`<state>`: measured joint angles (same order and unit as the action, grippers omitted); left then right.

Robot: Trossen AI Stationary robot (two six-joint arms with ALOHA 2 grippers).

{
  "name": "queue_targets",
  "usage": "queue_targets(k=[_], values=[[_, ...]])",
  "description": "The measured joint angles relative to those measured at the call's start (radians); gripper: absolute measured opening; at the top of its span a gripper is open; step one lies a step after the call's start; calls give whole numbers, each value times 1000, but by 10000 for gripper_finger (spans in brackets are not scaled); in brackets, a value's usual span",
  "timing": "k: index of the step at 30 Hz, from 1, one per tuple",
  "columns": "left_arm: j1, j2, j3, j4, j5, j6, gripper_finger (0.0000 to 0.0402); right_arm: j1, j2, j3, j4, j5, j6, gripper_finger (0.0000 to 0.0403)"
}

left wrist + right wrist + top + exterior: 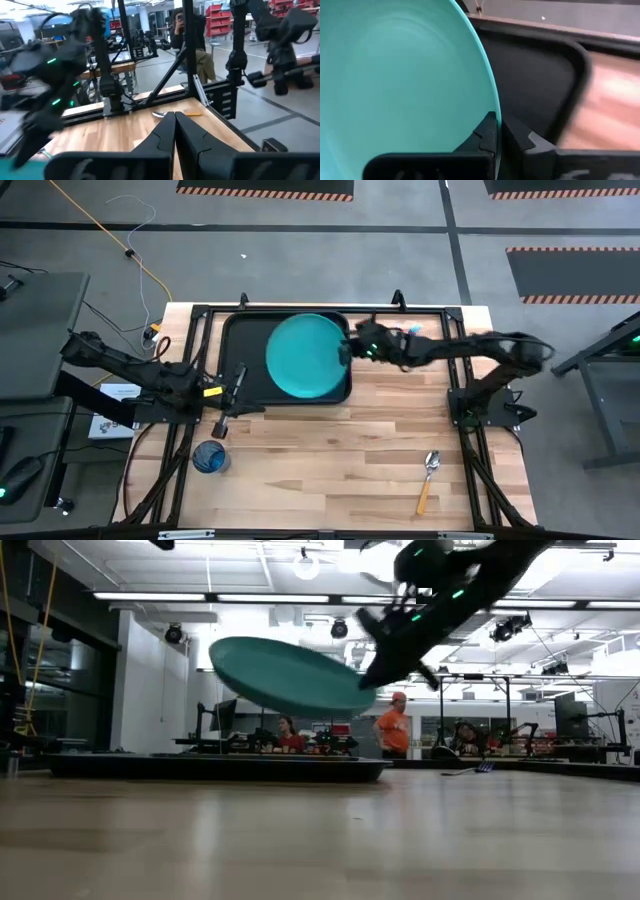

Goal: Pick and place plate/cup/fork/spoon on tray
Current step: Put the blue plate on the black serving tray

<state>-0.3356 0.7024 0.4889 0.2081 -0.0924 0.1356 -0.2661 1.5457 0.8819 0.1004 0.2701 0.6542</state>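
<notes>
The turquoise plate (305,355) is held tilted above the black tray (240,375), which lies at the table's far left. My right gripper (347,350) is shut on the plate's right rim. My left gripper (224,420) is shut and empty by the tray's near left corner. The dark-blue cup (210,457) stands on the table near the left front. The spoon (428,478) lies on the table at the near right. A slim blue thing, the fork (482,767), lies on the table far off to the right in the low view. My right gripper pinches the plate's rim (492,107) between its two fingers, on the side toward the table's right. The fingers (487,135) come slanting down from the table's right. The plate is lifted clear of the tray (220,768) and tilted, its held side lower.
Black frame rails (190,370) run along the table's left, right and far edges. Bare wood lies between the tray and the spoon. People stand in the room beyond the table (392,730).
</notes>
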Motion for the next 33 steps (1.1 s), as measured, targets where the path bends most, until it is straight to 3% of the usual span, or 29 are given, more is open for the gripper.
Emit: queue_targets(k=[7, 13, 33], values=[[-37, -11, 0, -4, -26, 0, 0, -54, 278, 220, -11, -123, -10, 0], [-50, -9, 0, -10, -28, -3, 0, -60, 414, 367, -59, -130, -35, 0], [-66, -9, -1, -9, -53, -3, 0, -68, 441, 398, -95, -76, -6, 41]])
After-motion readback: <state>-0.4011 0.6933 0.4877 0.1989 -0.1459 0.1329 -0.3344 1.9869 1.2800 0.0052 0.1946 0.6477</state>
